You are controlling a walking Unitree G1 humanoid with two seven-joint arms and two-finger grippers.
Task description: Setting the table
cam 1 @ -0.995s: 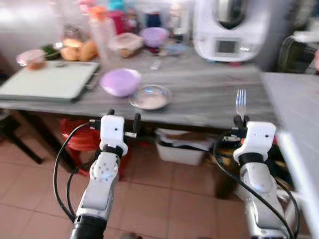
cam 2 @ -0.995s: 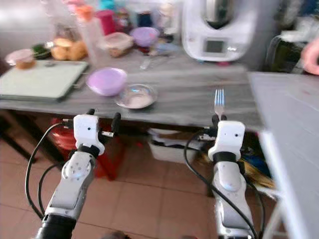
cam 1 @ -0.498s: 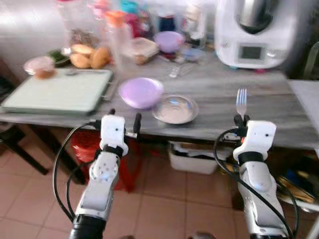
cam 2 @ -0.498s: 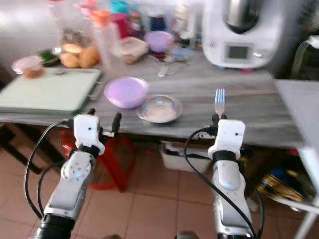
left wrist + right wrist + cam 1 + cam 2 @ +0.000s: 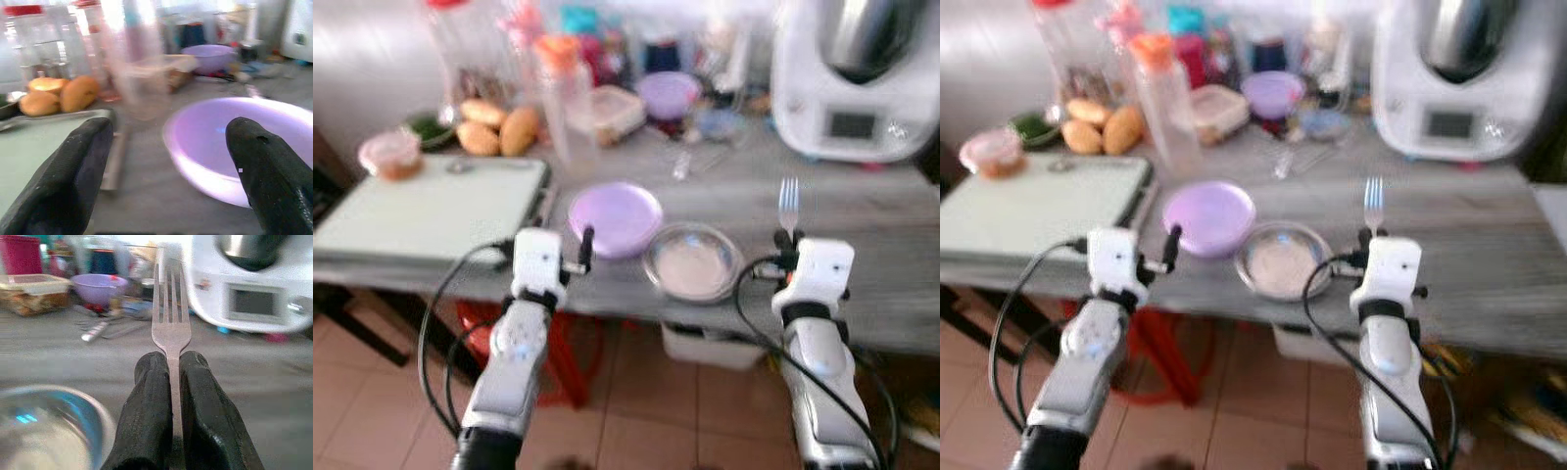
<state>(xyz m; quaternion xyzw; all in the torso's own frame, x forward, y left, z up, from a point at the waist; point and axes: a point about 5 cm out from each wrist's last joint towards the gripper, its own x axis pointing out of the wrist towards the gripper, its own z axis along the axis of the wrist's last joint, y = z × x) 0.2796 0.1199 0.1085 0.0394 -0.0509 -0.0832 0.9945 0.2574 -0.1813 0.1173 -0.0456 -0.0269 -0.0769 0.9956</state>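
- One silver metal fork [image 5: 788,205] is held level, tines pointing forward, clamped between the two black fingers of the right gripper [image 5: 168,382], whose jaws are closed tight on its handle; it sits over the front part of the grey wooden tabletop [image 5: 881,215], just beside the metal dish.
- One left gripper [image 5: 171,161] hovers at the table's front edge with its two fingers [image 5: 73,171] spread wide apart and holding nothing, pointed at the lilac bowl.
- Two lilac bowls: a wide shallow lilac plastic bowl [image 5: 615,217] near the front edge, and a smaller purple bowl [image 5: 668,94] well back among the clutter.
- One shallow metal dish [image 5: 692,262] lies touching or almost touching the near lilac bowl, close to the front edge between the two arms.
- One pale green cutting board [image 5: 426,208] covers the table's left end, reaching almost to the front edge.
- One white kitchen machine with a small display [image 5: 857,88] stands at the back on the right.
- One tall clear bottle with an orange cap [image 5: 556,98] stands behind the near bowl; several mangoes [image 5: 499,127] lie beside it and one small lidded tub [image 5: 389,154] sits at the far left.
- Bare tabletop stretches from the metal dish rightward past the fork; the back strip is crowded.
- Tiled reddish floor [image 5: 646,401] shows below the table edge, with a red stool [image 5: 563,352] underneath.
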